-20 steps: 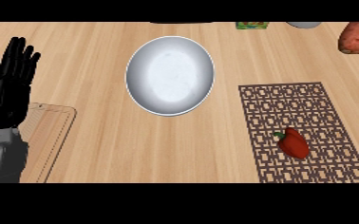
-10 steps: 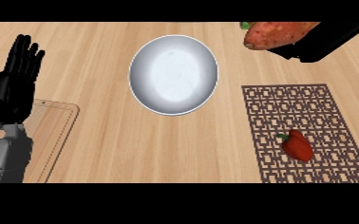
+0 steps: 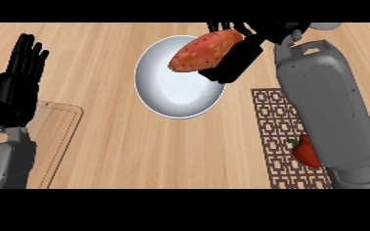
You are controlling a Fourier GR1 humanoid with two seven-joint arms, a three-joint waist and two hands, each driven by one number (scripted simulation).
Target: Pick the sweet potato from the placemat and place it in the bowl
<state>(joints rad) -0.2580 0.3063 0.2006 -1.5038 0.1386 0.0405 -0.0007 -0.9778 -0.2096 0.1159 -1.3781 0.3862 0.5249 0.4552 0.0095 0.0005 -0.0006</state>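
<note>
The table (image 3: 130, 142) carries a white bowl (image 3: 170, 95) and a mat (image 3: 278, 127) with a red pepper (image 3: 305, 150). My right hand (image 3: 235, 61) curls its fingers round the sweet potato (image 3: 204, 51), above the bowl. My left hand (image 3: 20, 85) rests open at the left edge.

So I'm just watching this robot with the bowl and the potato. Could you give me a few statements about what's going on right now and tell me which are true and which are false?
1. The right hand holds the sweet potato over the bowl. True.
2. The sweet potato lies on the placemat. False: it is up in the right hand, over the bowl.
3. A red pepper lies on the placemat. True.
4. The left hand grips the bowl's rim. False: it rests open at the view's left edge, apart from the bowl.
5. The bowl stands on the placemat. False: it stands on the wooden counter, left of the placemat.
</note>
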